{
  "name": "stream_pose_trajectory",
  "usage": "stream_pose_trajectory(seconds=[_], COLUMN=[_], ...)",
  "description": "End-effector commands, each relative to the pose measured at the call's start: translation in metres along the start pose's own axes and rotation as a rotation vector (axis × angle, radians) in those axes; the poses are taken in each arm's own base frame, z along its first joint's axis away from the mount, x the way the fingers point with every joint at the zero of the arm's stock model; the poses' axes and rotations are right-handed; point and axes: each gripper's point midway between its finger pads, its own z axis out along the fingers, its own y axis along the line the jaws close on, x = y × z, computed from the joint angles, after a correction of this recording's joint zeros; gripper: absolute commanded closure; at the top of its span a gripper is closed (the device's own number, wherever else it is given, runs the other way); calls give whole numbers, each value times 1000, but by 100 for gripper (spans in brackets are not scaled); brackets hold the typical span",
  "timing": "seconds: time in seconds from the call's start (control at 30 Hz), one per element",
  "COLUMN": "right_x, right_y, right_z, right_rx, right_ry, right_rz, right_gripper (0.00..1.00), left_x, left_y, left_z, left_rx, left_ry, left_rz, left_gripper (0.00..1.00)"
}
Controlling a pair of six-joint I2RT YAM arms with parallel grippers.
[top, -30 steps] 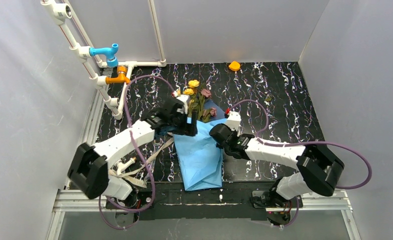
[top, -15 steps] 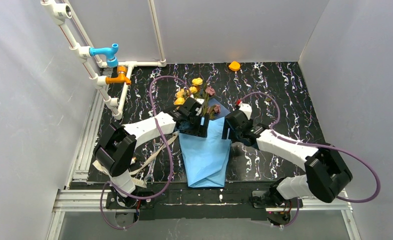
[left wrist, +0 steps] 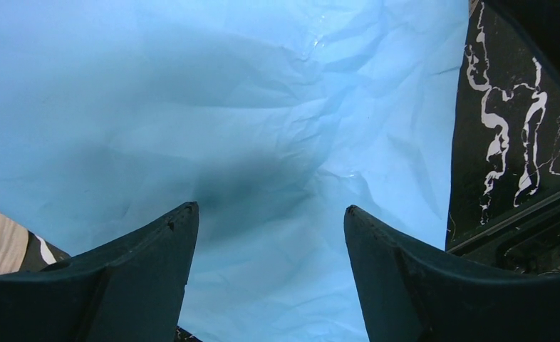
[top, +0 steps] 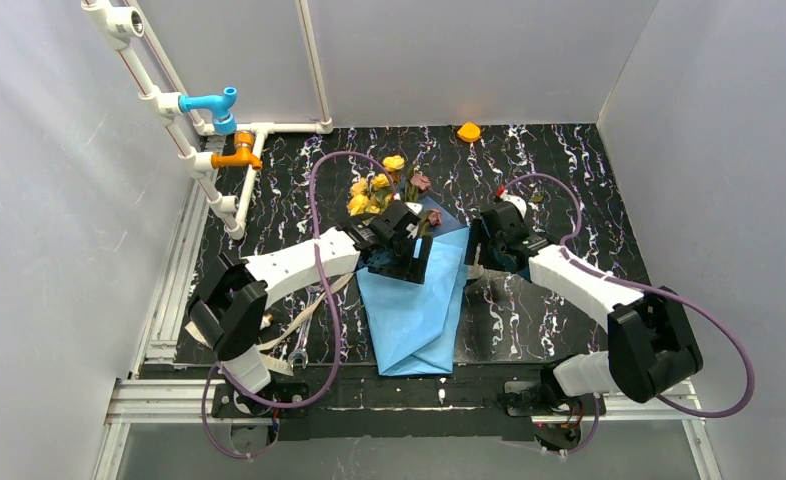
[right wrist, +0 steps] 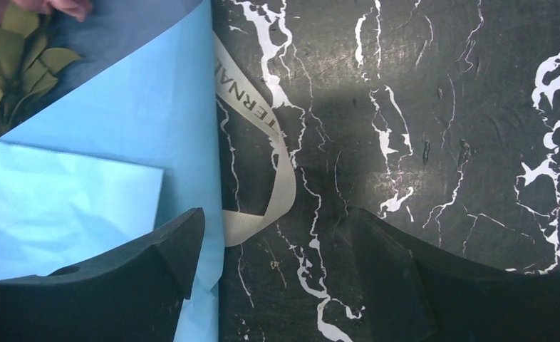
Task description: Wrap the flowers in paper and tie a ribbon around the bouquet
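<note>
Ribbon (right wrist: 276, 153) end sits btwn right gripper's (right wrist: 273, 221) spread jaws, long axis toward 12 o'clock along paper (right wrist: 163, 128) edge. Right arm's nearer. Left gripper (left wrist: 270, 214) also spread, over paper, holding nothing.

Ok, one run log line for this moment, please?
paper: folded over flowers | left gripper: open above paper | right gripper: open above ribbon | ribbon: untied

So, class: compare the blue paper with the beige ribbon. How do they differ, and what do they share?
The paper is a wide light blue sheet; the ribbon is a narrow beige strip. The paper is plain; the ribbon carries printed letters. The paper lies folded around the flowers; the ribbon curls loose at its edge. Both rest on the black marbled table.
</note>
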Motion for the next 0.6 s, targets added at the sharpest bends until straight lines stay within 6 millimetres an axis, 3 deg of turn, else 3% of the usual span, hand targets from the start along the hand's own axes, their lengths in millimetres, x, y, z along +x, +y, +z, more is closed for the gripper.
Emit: stream_pose_trajectory(seconds=[0.0, 0.1, 0.3, 0.57], right_x=[-18, -16, -11, -3], right_y=[6, 3, 0, -7], right_z=[12, 26, 46, 54], right_rx=[-33, -27, -22, -5], right_ry=[-11, 17, 56, 79], right_rz=[7, 9, 0, -6], right_gripper=[20, 29, 45, 73], left_x=[-10, 6, 19, 31], left_y=[-20, -39, -62, -72], left_z=[-17, -6, 2, 21], left_rx=[58, 115, 115, 27], left_ry=[-32, 6, 22, 34], left_rz=[-26, -26, 14, 82], left_gripper=[28, 28, 25, 18])
